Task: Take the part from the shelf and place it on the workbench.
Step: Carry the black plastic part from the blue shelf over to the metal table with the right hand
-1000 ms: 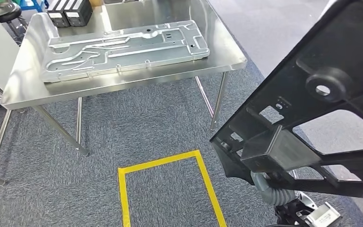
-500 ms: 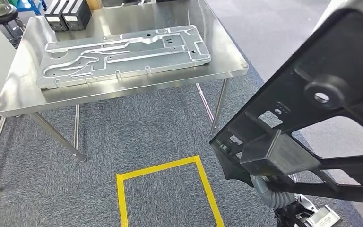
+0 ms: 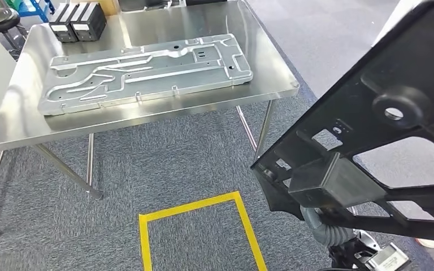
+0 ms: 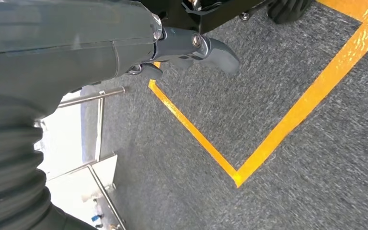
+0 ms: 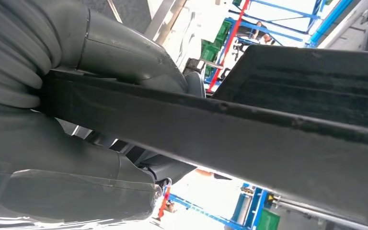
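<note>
Gripping the black part, the right hand closed around its bar at 4 o'clock. Left hand held nothing, fingers loosely curled. Workbench at 11 o'clock carried a metal panel and boxes; yellow tape marked the carpet between.

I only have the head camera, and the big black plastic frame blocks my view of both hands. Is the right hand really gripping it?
Observer: Yes. In the right wrist view, a flat bar of the black plastic frame runs between the thick grey thumb and the rest of the right hand.
Operator: And the left hand?
Observer: In the left wrist view, the left hand sits close against a black edge, with its thumb sticking out free. It does not grip.
</note>
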You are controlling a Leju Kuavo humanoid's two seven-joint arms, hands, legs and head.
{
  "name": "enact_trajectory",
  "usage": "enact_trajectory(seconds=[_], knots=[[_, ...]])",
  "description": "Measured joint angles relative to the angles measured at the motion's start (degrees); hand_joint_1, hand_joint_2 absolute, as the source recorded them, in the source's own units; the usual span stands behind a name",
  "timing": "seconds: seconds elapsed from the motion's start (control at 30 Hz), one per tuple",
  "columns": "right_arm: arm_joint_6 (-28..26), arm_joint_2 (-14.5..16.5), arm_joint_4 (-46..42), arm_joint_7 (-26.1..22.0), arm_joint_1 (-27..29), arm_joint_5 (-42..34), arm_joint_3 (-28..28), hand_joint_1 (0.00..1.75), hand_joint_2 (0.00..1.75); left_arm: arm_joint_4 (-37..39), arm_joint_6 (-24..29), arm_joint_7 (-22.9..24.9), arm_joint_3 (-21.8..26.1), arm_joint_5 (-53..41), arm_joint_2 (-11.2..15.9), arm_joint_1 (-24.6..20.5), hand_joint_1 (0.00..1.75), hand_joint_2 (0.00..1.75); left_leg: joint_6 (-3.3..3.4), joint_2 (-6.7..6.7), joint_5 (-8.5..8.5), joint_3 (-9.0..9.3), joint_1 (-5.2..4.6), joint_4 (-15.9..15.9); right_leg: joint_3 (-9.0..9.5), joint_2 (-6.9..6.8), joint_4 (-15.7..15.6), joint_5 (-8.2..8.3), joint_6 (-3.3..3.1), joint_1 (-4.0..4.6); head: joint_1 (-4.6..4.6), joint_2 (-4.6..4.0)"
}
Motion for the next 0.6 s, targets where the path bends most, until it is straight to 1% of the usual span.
enact_trajectory(seconds=[0.03, 0.07, 0.1, 0.13, 0.17, 0.2, 0.23, 0.27, 0.3, 0.33, 0.37, 0.4, 0.43, 0.5, 0.53, 0.57, 0.6], knots=[[0.17, 0.0, 0.03, 0.01, -0.21, -0.01, 0.0, 1.69, 1.75, 0.0, 0.05, -0.02, 0.01, 0.0, -0.02, -0.05, 0.0, 1.75, -0.25, 0.04, -0.51, -0.13, 0.01, 0.81, 0.37, -0.03, -0.26, -0.14, -0.38, -0.13, -0.01, 0.0], [0.37, 0.01, 0.04, 0.01, -0.45, -0.01, 0.0, 1.69, 1.75, 0.0, 0.11, -0.03, 0.01, 0.0, -0.02, -0.1, 0.0, 1.75, -0.48, 0.06, -1.53, -0.99, 0.03, 2.92, 0.82, -0.1, -0.52, -0.3, -0.77, -0.27, -0.01, 0.0], [0.55, 0.01, 0.06, 0.02, -0.64, -0.02, 0.01, 1.69, 1.75, 0.0, 0.17, -0.05, 0.0, 0.0, -0.02, -0.08, 0.0, 1.75, -0.62, 0.07, -2.89, -2.67, 0.14, 6.23, 1.25, -0.22, -0.66, -0.54, -1.07, -0.26, -0.01, 0.0], [0.68, 0.0, 0.1, 0.02, -0.79, -0.02, 0.01, 1.69, 1.75, 0.0, 0.25, -0.06, 0.0, 0.0, -0.02, -0.05, 0.0, 1.75, -0.71, 0.07, -4.43, -5.03, 0.2, 10.34, 1.56, -0.3, -0.69, -0.86, -1.29, -0.2, -0.02, 0.0], [0.76, 0.0, 0.16, 0.03, -0.86, -0.02, 0.01, 1.69, 1.75, 0.0, 0.3, -0.07, 0.0, 0.0, -0.02, 0.01, 0.0, 1.75, -0.79, 0.07, -5.56, -7.51, 0.26, 14.28, 1.87, -0.33, -0.69, -1.18, -1.41, -0.11, -0.02, 0.0], [0.81, 0.0, 0.25, 0.04, -0.86, -0.03, 0.01, 1.69, 1.75, 0.0, 0.34, -0.07, 0.01, 0.0, -0.02, 0.1, 0.0, 1.75, -0.82, 0.07, -5.78, -9.39, 0.3, 16.79, 2.24, -0.31, -0.69, -1.52, -1.43, -0.04, -0.02, 0.0], [0.84, 0.0, 0.34, 0.05, -0.86, -0.03, 0.01, 1.69, 1.75, 0.0, 0.38, -0.08, 0.01, 0.0, -0.01, 0.2, 0.0, 1.75, -0.77, 0.07, -4.79, -10.31, 0.32, 17.21, 2.71, -0.25, -0.69, -1.89, -1.42, 0.03, -0.02, 0.0], [0.85, 0.0, 0.42, 0.06, -0.85, -0.04, 0.01, 1.69, 1.75, 0.0, 0.41, -0.08, 0.01, 0.0, -0.01, 0.26, 0.0, 1.75, -0.61, 0.07, -2.63, -10.08, 0.32, 15.23, 3.31, -0.17, -0.69, -2.3, -1.37, 0.08, -0.02, 0.0], [0.85, -0.01, 0.46, 0.06, -0.86, -0.06, 0.01, 1.69, 1.75, 0.0, 0.43, -0.09, 0.02, 0.0, 0.0, 0.31, 0.0, 1.75, -0.32, 0.07, 0.14, -8.96, 0.29, 11.51, 3.97, -0.11, -0.69, -2.74, -1.27, 0.14, -0.02, 0.0], [0.85, -0.01, 0.5, 0.05, -0.88, -0.08, 0.01, 1.69, 1.75, 0.0, 0.45, -0.1, 0.02, 0.0, 0.02, 0.32, 0.0, 1.75, 0.0, 0.05, 2.44, -7.51, 0.17, 7.47, 4.56, -0.09, -0.67, -3.22, -1.1, 0.25, -0.01, 0.0], [0.85, -0.01, 0.54, 0.05, -0.9, -0.11, 0.01, 1.69, 1.75, 0.0, 0.45, -0.11, 0.03, 0.0, 0.02, 0.28, 0.0, 1.75, 0.28, 0.05, 3.89, -6.21, 0.04, 4.2, 4.99, -0.03, -0.67, -3.66, -0.85, 0.34, -0.01, 0.0], [0.85, -0.01, 0.56, 0.06, -0.92, -0.14, 0.01, 1.69, 1.75, 0.0, 0.46, -0.12, 0.03, 0.0, 0.03, 0.24, 0.0, 1.75, 0.5, 0.04, 4.38, -5.41, -0.11, 2.28, 5.27, -0.01, -0.74, -4.0, -0.56, 0.38, -0.01, 0.0], [0.85, -0.01, 0.6, 0.06, -0.94, -0.15, 0.01, 1.69, 1.75, 0.0, 0.46, -0.13, 0.03, 0.0, 0.04, 0.22, 0.0, 1.75, 0.7, 0.01, 4.16, -5.1, -0.22, 1.48, 5.44, 0.03, -0.6, -4.11, -0.19, 0.42, 0.0, 0.0], [0.85, -0.01, 0.63, 0.08, -0.94, -0.18, 0.02, 1.69, 1.75, 0.0, 0.47, -0.13, 0.03, 0.0, 0.03, 0.23, 0.0, 1.75, 1.22, -0.08, 3.91, -4.58, -0.16, 0.82, 5.68, 0.02, -0.11, -4.09, 0.51, 0.27, 0.01, 0.0], [0.85, 0.0, 0.64, 0.08, -0.96, -0.19, 0.02, 1.69, 1.75, 0.0, 0.47, -0.13, 0.03, 0.0, 0.03, 0.26, 0.0, 1.75, 1.52, -0.12, 3.84, -4.12, -0.08, 0.5, 5.5, 0.01, 0.82, -4.3, 0.86, 0.19, 0.01, 0.0], [0.85, 0.0, 0.64, 0.08, -1.0, -0.21, 0.02, 1.69, 1.75, 0.0, 0.47, -0.13, 0.03, 0.0, 0.02, 0.25, 0.0, 1.75, 1.8, -0.13, 3.74, -3.56, -0.02, 0.28, 4.72, 0.0, 2.45, -5.11, 1.15, 0.11, 0.01, 0.0], [0.85, -0.01, 0.65, 0.07, -1.02, -0.23, 0.02, 1.69, 1.75, 0.0, 0.48, -0.13, 0.03, 0.0, 0.01, 0.23, 0.0, 1.75, 2.0, -0.12, 3.62, -3.1, 0.04, 0.1, 3.21, -0.01, 5.1, -6.4, 1.37, 0.02, 0.01, 0.0]])
